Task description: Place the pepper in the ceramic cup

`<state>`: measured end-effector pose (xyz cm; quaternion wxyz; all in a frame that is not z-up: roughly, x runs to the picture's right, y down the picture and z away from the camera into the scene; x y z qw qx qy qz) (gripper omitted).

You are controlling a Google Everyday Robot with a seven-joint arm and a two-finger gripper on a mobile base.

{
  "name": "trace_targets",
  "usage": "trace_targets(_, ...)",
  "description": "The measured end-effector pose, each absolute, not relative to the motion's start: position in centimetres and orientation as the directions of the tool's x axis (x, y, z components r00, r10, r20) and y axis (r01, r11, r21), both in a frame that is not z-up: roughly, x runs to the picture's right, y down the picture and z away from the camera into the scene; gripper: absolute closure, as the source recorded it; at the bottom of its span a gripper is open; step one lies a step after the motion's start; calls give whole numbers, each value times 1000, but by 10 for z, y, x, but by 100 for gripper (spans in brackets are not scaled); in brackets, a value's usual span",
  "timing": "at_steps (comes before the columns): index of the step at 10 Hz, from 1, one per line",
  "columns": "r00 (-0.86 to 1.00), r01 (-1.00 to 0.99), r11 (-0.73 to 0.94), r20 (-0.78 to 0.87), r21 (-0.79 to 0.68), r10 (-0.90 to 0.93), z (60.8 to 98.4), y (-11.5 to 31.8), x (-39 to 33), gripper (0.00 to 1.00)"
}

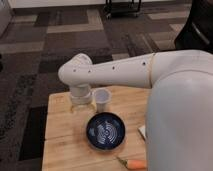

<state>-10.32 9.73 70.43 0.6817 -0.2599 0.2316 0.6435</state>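
The robot's white arm [120,75] reaches from the right across a wooden table [62,145] and bends down at its far left corner. A dark blue bowl [105,131] with white rings sits mid-table. The gripper [81,105] hangs well above the tabletop, just beside the white ceramic cup [102,99] on the cup's left; its fingers stand spread apart with nothing between them. A flat white block [142,131] shows at the bowl's right. The orange pepper [135,163] lies on the table's near edge, beyond the bowl from the fingers and well apart from them.
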Motion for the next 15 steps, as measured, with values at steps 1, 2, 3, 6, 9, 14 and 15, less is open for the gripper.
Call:
trace_targets(1, 65, -998, 37, -650, -56, 757, 704, 97, -103, 35)
trace_targets(2, 64, -998, 37, -650, -56, 757, 704, 97, -103, 35)
trace_targets(3, 65, -998, 37, -650, -56, 757, 704, 97, -103, 35)
trace_targets(6, 88, -996, 55, -651, -70, 754, 705, 99, -102, 35)
trace_targets(9, 160, -987, 131, -656, -94, 738, 702, 102, -76, 35)
trace_targets(14, 456, -885, 377, -666, -273, 590, 675, 123, -28, 35)
trace_targets(15, 545, -831, 450, -642, -327, 539, 669, 126, -25, 35)
